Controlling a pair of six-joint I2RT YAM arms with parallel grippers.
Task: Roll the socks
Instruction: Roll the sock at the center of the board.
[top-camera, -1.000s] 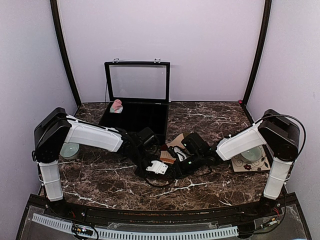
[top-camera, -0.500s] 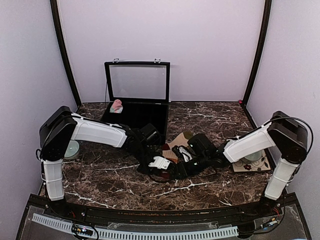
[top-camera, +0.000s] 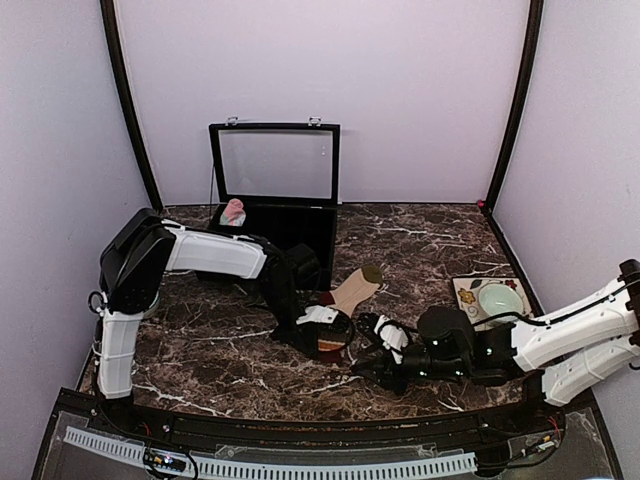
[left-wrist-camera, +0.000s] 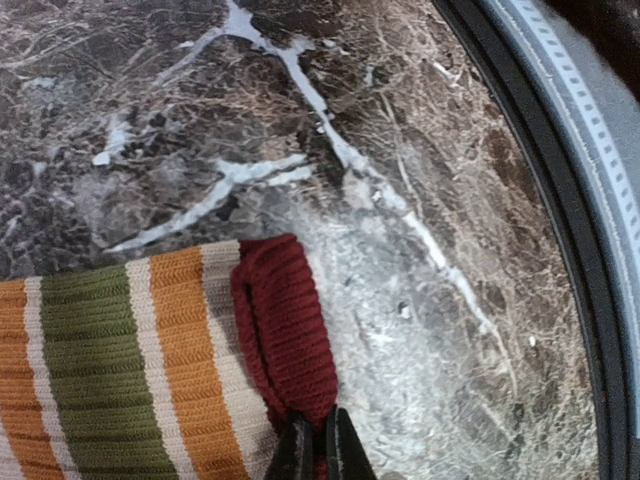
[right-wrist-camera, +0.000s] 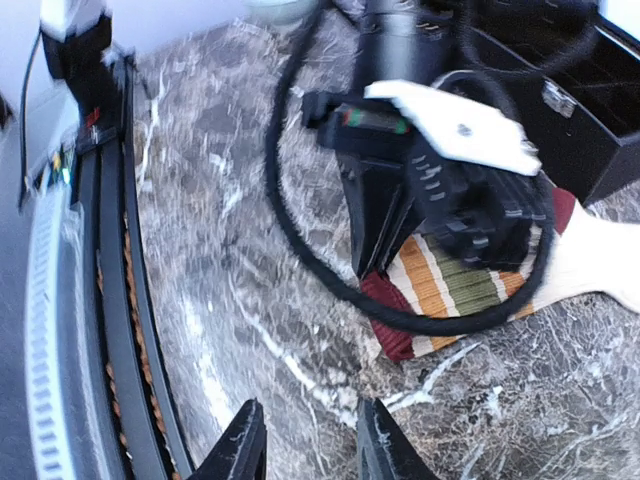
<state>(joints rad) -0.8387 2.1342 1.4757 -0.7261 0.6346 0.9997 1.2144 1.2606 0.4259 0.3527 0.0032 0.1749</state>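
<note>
The tan sock (top-camera: 352, 290) lies flat at the table's middle, its toe pointing to the back right. Its orange, olive and cream stripes (left-wrist-camera: 120, 370) end in a maroon cuff (left-wrist-camera: 285, 330). My left gripper (left-wrist-camera: 320, 452) is shut on that cuff's edge, low on the marble; it also shows from above (top-camera: 325, 335). My right gripper (right-wrist-camera: 305, 445) stands open over bare marble, a short way in front of the cuff (right-wrist-camera: 395, 320), with nothing between its fingers. From above, the right gripper (top-camera: 362, 368) sits front right of the sock. A pink sock (top-camera: 234, 211) rests in the black box.
A black box (top-camera: 270, 230) with its glass lid up stands at the back. A pale bowl (top-camera: 498, 298) sits on a patterned mat at the right. The left arm's black cable (right-wrist-camera: 300, 230) loops over the sock. The table's front rail (right-wrist-camera: 110, 300) runs close to my right gripper.
My right gripper has let go, opened and drawn back toward the front right. My left gripper has shut on the maroon cuff and stayed at about the same place; the sock now lies stretched out.
</note>
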